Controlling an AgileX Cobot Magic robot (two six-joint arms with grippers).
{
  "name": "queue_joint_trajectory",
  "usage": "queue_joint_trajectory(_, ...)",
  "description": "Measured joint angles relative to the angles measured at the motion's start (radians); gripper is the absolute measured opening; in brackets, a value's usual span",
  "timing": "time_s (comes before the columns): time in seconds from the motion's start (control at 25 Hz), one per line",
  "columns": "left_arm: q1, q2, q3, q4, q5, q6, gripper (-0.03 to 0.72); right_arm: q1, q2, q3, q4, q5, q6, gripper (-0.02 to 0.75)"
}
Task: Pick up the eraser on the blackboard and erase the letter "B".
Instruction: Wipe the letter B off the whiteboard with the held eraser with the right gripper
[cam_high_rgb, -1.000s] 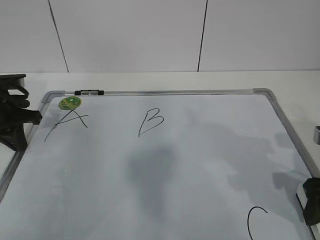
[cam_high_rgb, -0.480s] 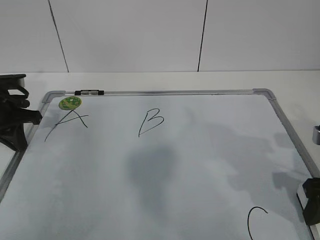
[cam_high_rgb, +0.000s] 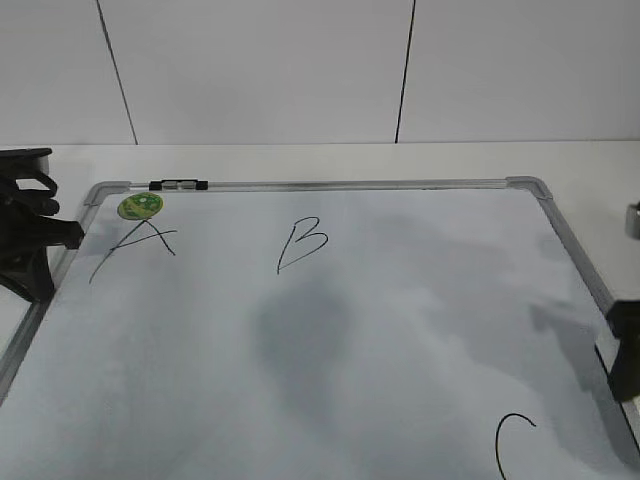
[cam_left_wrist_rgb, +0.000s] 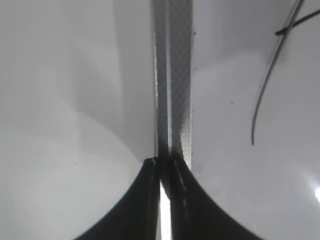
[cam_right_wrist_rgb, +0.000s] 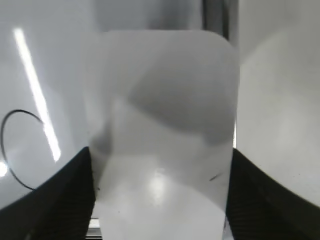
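Observation:
The blackboard (cam_high_rgb: 350, 185) is a white board with a grey frame lying flat. The letter "B" (cam_high_rgb: 302, 243) is at its upper middle. My right gripper (cam_high_rgb: 625, 350) is at the board's right edge, far from the "B". In the right wrist view it (cam_right_wrist_rgb: 160, 155) is shut on the white eraser (cam_right_wrist_rgb: 160, 125), one jaw on each side. My left gripper (cam_high_rgb: 30, 240) is shut and empty at the board's left frame (cam_left_wrist_rgb: 172, 75); its tips (cam_left_wrist_rgb: 162, 162) show in the left wrist view.
A handwritten "A" (cam_high_rgb: 135, 248) and a round green sticker (cam_high_rgb: 140, 206) are at the upper left. A "C" (cam_high_rgb: 512, 445) is at the lower right, left of the eraser (cam_right_wrist_rgb: 15, 150). A black-and-clear clip (cam_high_rgb: 178, 185) sits on the top frame. A small metal part of my right gripper is at the right edge.
My right gripper with the eraser has risen at the board's right edge, and its shadow has shifted. The left arm has not moved.

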Motion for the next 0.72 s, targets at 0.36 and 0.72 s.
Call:
queue_joint_trajectory(0.36, 0.0, 0.0, 0.0, -0.002, 0.0, 0.0, 0.017, 0.002, 0.093, -0.291, 0.016, 0.188, 0.002, 0.538)
queue_joint_trajectory(0.72, 0.0, 0.0, 0.0, -0.003, 0.004, 0.0, 0.017, 0.166, 0.375, -0.639, 0.016, 0.202, 0.01, 0.537)
